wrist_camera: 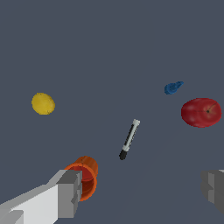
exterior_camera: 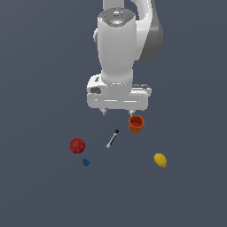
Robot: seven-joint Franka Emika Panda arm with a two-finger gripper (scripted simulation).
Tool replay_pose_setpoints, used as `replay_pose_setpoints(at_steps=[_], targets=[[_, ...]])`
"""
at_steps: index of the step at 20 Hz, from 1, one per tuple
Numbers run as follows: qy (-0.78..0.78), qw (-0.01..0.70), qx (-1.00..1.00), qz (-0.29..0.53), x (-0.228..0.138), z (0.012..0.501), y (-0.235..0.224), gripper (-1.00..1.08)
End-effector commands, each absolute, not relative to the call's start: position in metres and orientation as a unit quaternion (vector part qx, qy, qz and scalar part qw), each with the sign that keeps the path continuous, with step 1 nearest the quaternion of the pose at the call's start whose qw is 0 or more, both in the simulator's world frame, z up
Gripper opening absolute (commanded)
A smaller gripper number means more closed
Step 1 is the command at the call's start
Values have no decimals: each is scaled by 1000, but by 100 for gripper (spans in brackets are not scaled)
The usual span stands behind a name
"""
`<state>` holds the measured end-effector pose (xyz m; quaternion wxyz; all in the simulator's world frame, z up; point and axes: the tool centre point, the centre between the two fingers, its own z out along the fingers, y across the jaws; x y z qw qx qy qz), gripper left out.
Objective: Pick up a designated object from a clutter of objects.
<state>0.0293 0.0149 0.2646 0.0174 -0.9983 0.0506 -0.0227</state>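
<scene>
Jaws stood wide apart and empty, gripper (exterior_camera: 117, 111) hanging above the tabletop (exterior_camera: 40, 190), nothing between the fingertips (wrist_camera: 70, 192). Just out from them lay the pen-like stick (exterior_camera: 112, 138), flat on the tabletop, untouched, slanting, black end nearer the gripper in the wrist view; it lay between the orange cup (exterior_camera: 136, 123) and the red fruit (exterior_camera: 77, 145), apart from both. Cup sat closest to the gripper, just beside one fingertip in the wrist view, partly hidden by it. Farther out: tiny blue piece (exterior_camera: 86, 162) near the fruit, yellow lemon (exterior_camera: 160, 160) well apart on the exterior view's right. Progress, as I judged it: early, approach only; no descent to the stick, no grasp, no lift yet, so lining up over it, closing and raising were all left. Stick looked thin, straight, rigid, pale grey body with a black end and a whitish tip, far slimmer than the rest. Cup looked hollow with a ribbed wall; fruit round, glossy; lemon oval, matte; blue piece small, irregular. Tabletop plain dark grey-blue, smooth.
</scene>
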Motion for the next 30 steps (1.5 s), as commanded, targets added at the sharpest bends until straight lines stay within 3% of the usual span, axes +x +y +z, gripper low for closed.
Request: replay_pose_setpoints(at_steps=[1, 15, 30], targets=[[75, 17, -997, -19, 31, 238, 13, 100], [213, 4, -977, -3, 15, 91, 0, 100], [241, 0, -971, 1, 6, 56, -3, 100]])
